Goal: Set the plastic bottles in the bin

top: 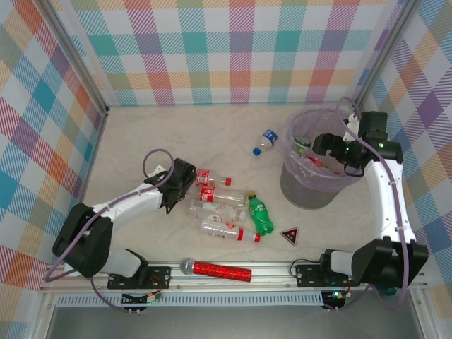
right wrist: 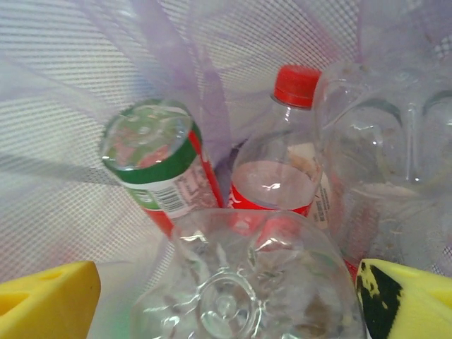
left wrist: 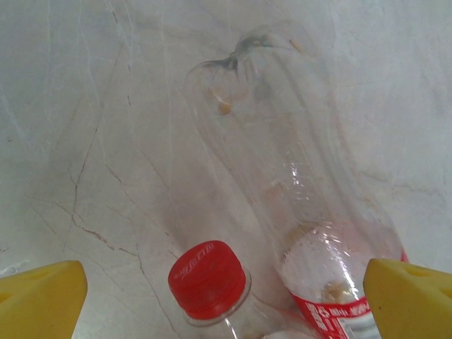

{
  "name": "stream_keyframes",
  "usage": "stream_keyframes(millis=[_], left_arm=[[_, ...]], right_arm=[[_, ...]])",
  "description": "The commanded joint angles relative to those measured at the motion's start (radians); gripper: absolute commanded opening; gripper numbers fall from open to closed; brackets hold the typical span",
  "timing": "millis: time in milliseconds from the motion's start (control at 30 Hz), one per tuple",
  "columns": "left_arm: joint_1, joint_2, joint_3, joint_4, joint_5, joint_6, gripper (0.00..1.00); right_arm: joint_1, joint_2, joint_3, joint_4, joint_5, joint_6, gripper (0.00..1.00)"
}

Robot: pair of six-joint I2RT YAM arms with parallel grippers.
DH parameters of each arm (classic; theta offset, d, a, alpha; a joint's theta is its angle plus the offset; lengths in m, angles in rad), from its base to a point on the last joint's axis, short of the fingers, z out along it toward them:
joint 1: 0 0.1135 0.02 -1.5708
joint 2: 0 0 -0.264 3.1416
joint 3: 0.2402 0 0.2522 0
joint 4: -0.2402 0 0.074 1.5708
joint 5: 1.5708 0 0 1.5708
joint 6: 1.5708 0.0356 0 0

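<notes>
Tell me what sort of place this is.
Probably a robot training cell: pastel checked walls box in a pale marble-look tabletop, and two white robot arms are bolted to a silver metal rail.

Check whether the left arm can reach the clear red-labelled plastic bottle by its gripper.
Likely yes: the left gripper stands open around the clear red-labelled bottle, though a red-capped bottle lies alongside.

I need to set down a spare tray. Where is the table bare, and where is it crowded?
Bare: the far-left table between the back wall and the left gripper, out to the blue-capped bottle; also the strip between the green bottle and the bin, beyond the dark triangle. Crowded: the bottle cluster mid-table.
</notes>
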Motion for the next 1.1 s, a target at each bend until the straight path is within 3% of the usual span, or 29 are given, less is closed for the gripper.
stream_keyframes(millis=[0, 400, 667, 800, 1067], left_arm=[[0.017, 0.041, 0.045, 0.015, 0.009, -0.021, 1.00], [0.078, 0.166, 0.140, 0.090, 0.012, 0.009, 1.00], [0.130, 0.287, 0.176, 0.168, 0.108, 0.017, 0.99], [0.145, 0.343, 0.178, 0.207, 0.147, 0.002, 0.93], [0.177, 0.369, 0.196, 0.228, 0.168, 0.007, 0.68]], right_arm=[[-0.006, -0.071, 0.033, 0.024, -0.033, -0.013, 0.94], [-0.005, -0.137, 0.016, 0.045, -0.083, -0.013, 0.94], [-0.006, -0.148, 0.029, 0.030, -0.091, -0.013, 0.94], [-0.006, -0.156, 0.027, 0.025, -0.085, -0.016, 0.94], [-0.006, -0.168, 0.031, 0.022, -0.083, -0.016, 0.94]])
